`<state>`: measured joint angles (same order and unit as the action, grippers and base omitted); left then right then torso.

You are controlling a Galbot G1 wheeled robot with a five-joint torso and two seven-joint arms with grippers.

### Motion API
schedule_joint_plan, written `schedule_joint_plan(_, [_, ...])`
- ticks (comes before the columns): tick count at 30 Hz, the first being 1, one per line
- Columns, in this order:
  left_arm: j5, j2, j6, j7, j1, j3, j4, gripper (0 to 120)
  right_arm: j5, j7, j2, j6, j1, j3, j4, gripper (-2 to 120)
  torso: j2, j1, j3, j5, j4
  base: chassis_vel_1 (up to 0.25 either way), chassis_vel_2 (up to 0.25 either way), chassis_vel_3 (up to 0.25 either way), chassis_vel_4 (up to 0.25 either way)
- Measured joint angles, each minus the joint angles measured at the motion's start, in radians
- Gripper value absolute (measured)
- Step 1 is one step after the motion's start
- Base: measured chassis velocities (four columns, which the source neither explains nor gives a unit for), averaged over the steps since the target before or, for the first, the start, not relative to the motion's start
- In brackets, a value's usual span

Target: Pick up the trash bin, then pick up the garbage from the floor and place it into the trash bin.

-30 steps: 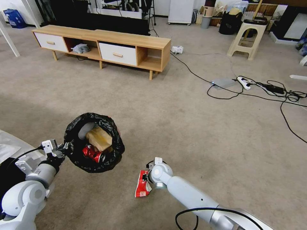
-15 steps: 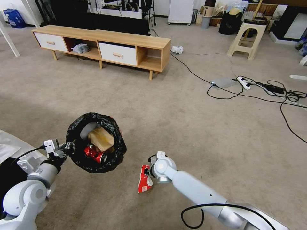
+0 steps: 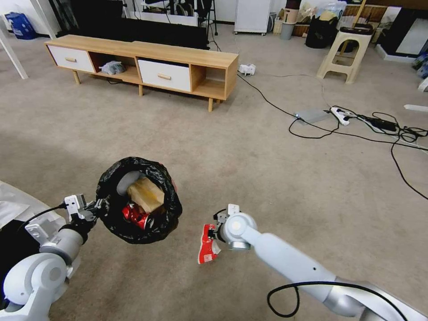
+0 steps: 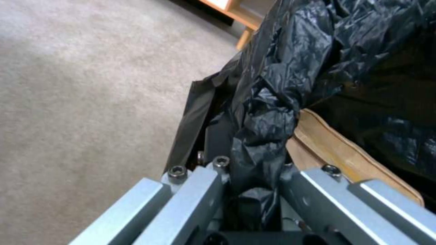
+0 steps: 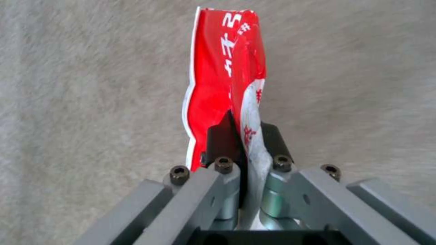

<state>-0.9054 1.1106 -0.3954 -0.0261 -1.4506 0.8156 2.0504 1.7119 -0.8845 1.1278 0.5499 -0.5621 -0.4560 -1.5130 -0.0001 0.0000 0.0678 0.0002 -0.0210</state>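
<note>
Red wrapper point(image 3: 207, 244) clamped in right jaws; left jaws pinch trash bin point(image 3: 139, 200) rim.

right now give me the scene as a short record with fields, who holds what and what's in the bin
left pincer: shut on the rim of the trash bin, held off the carpet
bin contents: brown paper box, crushed red can
right pincer: shut on the red-white snack wrapper, beside the bin, not over it
floor: beige carpet
behind: wooden tv cabinet, cables
</note>
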Motion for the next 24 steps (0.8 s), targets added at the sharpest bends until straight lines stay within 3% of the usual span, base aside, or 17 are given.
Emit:
schedule_joint_plan(14, [0.0, 0.037, -0.033, 0.035, 0.015, -0.062, 0.065, 1, 0.073, -0.045, -0.202, -0.017, -0.011, 0.058, -0.229, 1, 0.0, 0.0, 0.0, 0.0001, 0.0003, 0.0, 0.0, 0.0, 0.0])
schedule_joint_plan(24, [0.009, 0.04, -0.044, 0.037, 0.019, -0.076, 0.069, 1, 0.086, -0.056, -0.31, -0.031, -0.041, 0.119, -0.372, 1, 0.0, 0.0, 0.0, -0.0001, 0.0003, 0.0, 0.0, 0.0, 0.0])
